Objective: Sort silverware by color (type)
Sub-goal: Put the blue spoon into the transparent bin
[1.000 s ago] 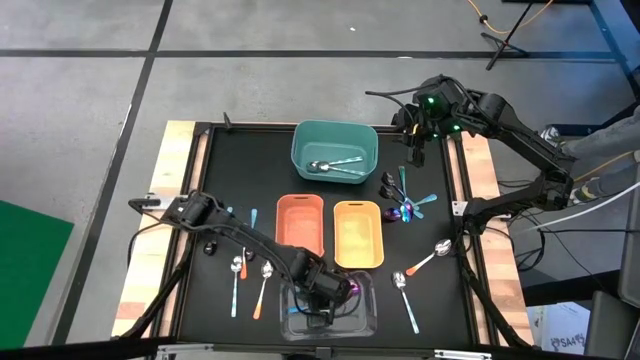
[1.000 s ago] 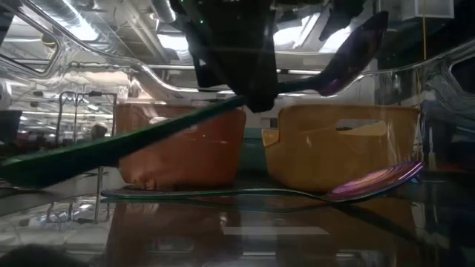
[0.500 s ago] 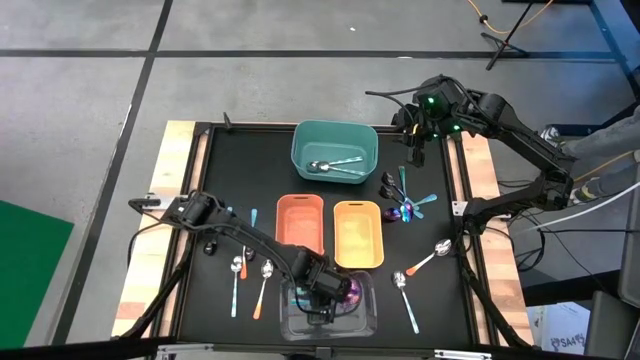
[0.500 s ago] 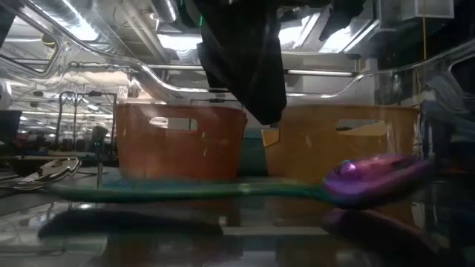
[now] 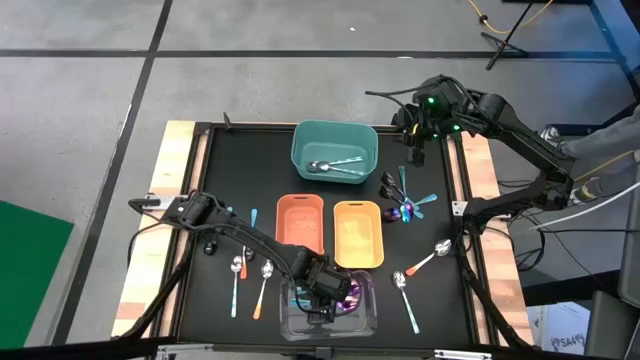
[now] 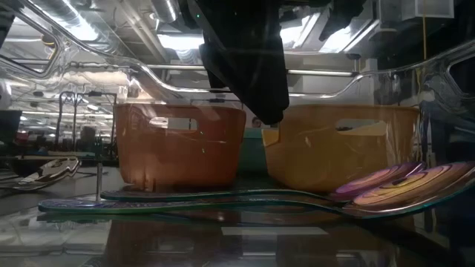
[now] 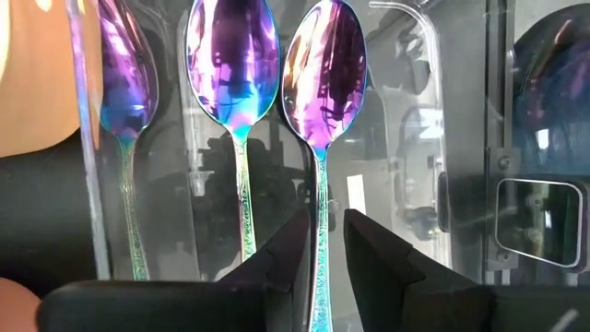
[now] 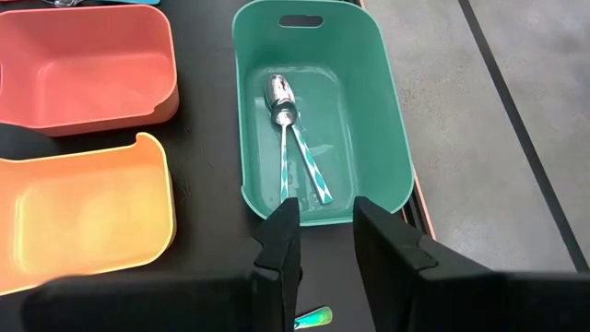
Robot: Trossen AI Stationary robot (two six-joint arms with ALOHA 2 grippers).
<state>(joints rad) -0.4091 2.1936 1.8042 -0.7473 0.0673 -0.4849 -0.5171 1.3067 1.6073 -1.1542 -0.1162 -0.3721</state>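
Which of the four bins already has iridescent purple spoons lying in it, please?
The clear bin at the table's near edge, under the left gripper; the purple spoons lie inside. The teal bin holds teal-handled spoons.

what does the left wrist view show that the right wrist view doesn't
Only the left wrist view shows two iridescent purple spoons lying side by side in the clear bin, with the left gripper open just above one handle. Only the right wrist view shows the teal bin holding teal-handled spoons. Both views show their own gripper's dark fingers.
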